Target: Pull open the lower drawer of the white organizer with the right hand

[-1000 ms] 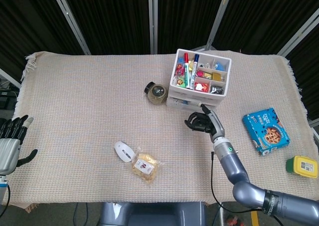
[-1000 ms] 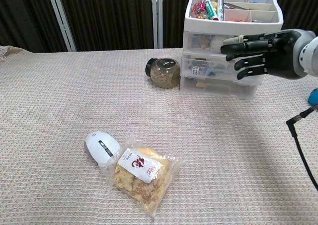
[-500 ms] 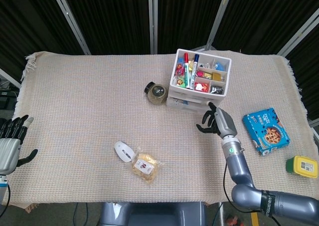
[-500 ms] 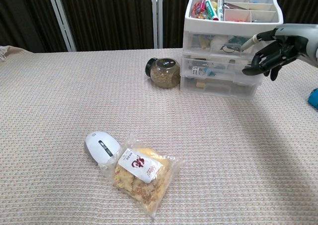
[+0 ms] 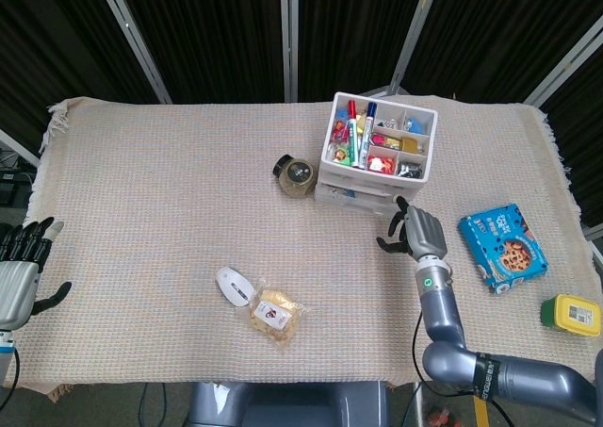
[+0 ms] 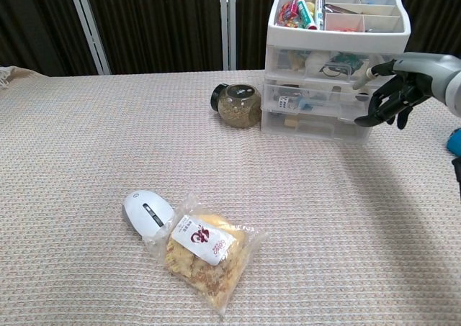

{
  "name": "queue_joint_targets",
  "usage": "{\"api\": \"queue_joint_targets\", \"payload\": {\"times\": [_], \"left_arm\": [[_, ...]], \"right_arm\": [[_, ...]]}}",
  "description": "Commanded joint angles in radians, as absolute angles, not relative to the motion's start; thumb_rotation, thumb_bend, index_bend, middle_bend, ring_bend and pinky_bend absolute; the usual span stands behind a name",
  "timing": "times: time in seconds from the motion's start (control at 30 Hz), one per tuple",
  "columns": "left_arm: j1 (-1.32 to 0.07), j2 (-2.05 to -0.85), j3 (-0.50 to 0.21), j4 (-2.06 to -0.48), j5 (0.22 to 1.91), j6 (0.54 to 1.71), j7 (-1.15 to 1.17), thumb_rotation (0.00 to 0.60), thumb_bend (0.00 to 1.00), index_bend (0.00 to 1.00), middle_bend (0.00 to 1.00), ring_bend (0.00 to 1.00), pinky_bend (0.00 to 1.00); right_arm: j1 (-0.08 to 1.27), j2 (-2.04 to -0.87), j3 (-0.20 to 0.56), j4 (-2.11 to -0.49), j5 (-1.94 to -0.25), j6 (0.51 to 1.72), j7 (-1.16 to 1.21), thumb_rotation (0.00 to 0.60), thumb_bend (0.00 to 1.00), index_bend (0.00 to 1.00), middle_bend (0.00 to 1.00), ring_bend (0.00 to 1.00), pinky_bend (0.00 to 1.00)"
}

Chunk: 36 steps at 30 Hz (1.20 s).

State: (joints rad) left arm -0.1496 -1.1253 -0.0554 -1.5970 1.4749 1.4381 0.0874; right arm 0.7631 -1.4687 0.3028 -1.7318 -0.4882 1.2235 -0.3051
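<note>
- The right hand (image 5: 419,231) sits by the front right corner of the white organizer (image 5: 377,151); in the chest view (image 6: 395,88) its dark fingers (image 6: 382,106) curl down beside the drawer fronts, and whether they touch one cannot be told
- It grasps nothing that shows, fingers bent and slightly apart; whether it counts as clenched or released I cannot tell
- The lower drawer (image 6: 317,127) is flush with the two drawers above it, its contents blurred behind clear plastic
- The left hand (image 5: 19,274) is cut off by the left frame edge of the head view, fingers upright and spread, holding nothing
- The organizer's top tray (image 6: 338,13) holds pens and small bits too small to name
- One jar (image 5: 296,175) lies on its side just left of the organizer
- One mouse (image 6: 147,211) touches one snack bag (image 6: 204,254) near the front of the table (image 5: 170,191)
- One blue cookie box (image 5: 502,247) lies right of the right hand; in the chest view only a sliver shows at the edge
- One yellow-lidded tub (image 5: 571,315) sits at the far right
</note>
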Motion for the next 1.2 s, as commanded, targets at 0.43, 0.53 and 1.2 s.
{"api": "queue_joint_targets", "payload": {"times": [0.43,0.53,1.2], "left_arm": [[-0.150,-1.124,-0.055,-1.598,1.474,1.437,0.086,0.600,0.29,0.00,0.00,0.00,0.00],[-0.150,-1.124,-0.055,-1.598,1.474,1.436,0.085,0.600,0.29,0.00,0.00,0.00,0.00],[-0.150,-1.123,-0.054,-1.599,1.474,1.436,0.085,0.600,0.29,0.00,0.00,0.00,0.00]], "right_arm": [[0.755,-1.501,0.331,-1.683,-0.472,1.194,-0.333,0.600,0.20,0.32,0.60,0.62,0.60],[0.752,-1.502,0.337,-1.682,-0.474,1.192,-0.333,0.600,0.20,0.36,0.60,0.62,0.61],[0.691,-1.444,0.308,-1.794,-0.518,1.207,-0.359,0.600,0.20,0.45,0.60,0.62,0.61]]}}
